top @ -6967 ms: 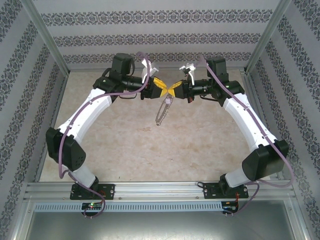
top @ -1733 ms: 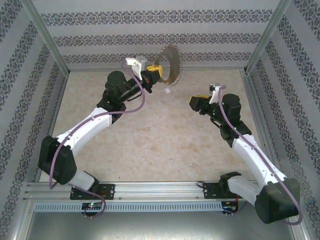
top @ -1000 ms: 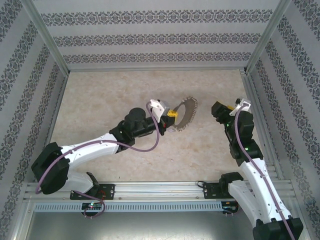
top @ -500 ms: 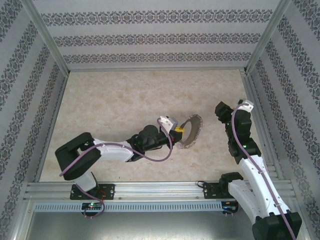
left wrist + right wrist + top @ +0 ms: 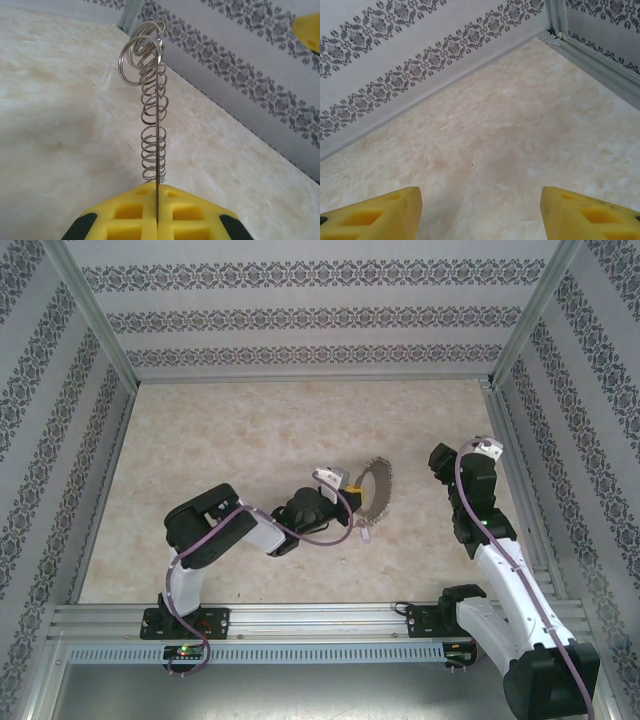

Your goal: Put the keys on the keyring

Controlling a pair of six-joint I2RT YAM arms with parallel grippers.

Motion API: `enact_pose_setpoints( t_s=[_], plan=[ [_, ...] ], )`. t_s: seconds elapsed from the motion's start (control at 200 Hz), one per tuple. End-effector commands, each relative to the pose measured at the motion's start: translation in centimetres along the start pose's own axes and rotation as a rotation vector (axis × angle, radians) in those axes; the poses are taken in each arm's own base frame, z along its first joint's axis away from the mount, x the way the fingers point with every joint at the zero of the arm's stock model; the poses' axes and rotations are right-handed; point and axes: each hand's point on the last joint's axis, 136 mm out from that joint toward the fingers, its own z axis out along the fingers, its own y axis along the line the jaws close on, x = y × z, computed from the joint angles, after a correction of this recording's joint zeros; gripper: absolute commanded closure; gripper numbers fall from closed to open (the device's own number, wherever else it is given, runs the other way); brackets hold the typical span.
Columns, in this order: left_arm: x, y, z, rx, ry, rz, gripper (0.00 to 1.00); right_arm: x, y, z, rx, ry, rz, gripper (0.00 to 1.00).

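Against half a second back: left arm (image 5: 215, 525) folded in tighter, elbow drawn closer to the keyring (image 5: 375, 485); keyring nudged slightly toward the far wall; right arm (image 5: 492, 558) much as before, well off to the keyring's right. Small pale key (image 5: 365, 531) now plain just beside the keyring, on its near side; cannot tell whether threaded on or loose. From above, reads the keyring as a tilted hoop with a fringed rim, poking out of the left gripper (image 5: 352, 501). From the left wrist, catches the same keyring (image 5: 157, 125) edge-on: a thin wire rising straight from the seam between the yellow fingers (image 5: 125, 220), small silvery rings (image 5: 150, 150) stacked along it, patterned wall (image 5: 240, 75) beyond the keyring. From the right wrist, bare table (image 5: 485, 130) between two yellow fingertips. Left gripper pressed together, pinching the keyring's rim. Right gripper (image 5: 481, 202) spread wide, holding nothing, touching nothing, well apart from the keyring.
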Motion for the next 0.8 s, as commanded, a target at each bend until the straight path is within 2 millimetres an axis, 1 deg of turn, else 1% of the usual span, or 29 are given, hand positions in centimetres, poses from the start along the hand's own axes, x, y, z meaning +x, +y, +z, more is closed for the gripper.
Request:
enact_pose_setpoints(
  t_s=[0.0,0.165,0.39,0.575,0.61,0.699,0.739,0.764,0.794],
  plan=[
    [-4.7,-0.2,0.6,0.064,-0.167,-0.044,1.0,-0.7,0.2,0.2,-0.006,-0.022,-0.009,0.36],
    [-5.4,2.6,1.6,0.036,-0.191,-0.076,1.0,-0.3,0.2,0.6,-0.01,-0.007,-0.017,0.36],
    [-5.6,6.4,2.8,-0.014,-0.238,-0.15,1.0,0.2,0.2,0.8,-0.011,0.01,-0.023,0.36],
    [-5.7,10.1,3.9,-0.106,-0.248,-0.231,1.0,0.4,0.5,0.6,-0.035,0.017,-0.006,0.36],
    [-5.5,10.9,4.1,-0.125,-0.248,-0.254,0.94,0.5,0.6,0.5,-0.041,0.021,-0.002,0.36],
    [-5.2,12.8,4.6,-0.17,-0.248,-0.322,0.84,0.7,0.7,0.3,-0.054,0.023,0.007,0.36],
    [-4.8,14.1,4.7,-0.209,-0.243,-0.38,0.72,0.6,0.7,0.2,-0.058,0.02,0.012,0.36],
    [-4.8,14.8,4.7,-0.219,-0.241,-0.422,0.67,0.5,0.8,0.0,-0.062,0.018,0.014,0.36],
    [-4.8,15.5,4.7,-0.225,-0.247,-0.46,0.64,0.4,0.9,-0.1,-0.067,0.016,0.015,0.36]
  ],
)
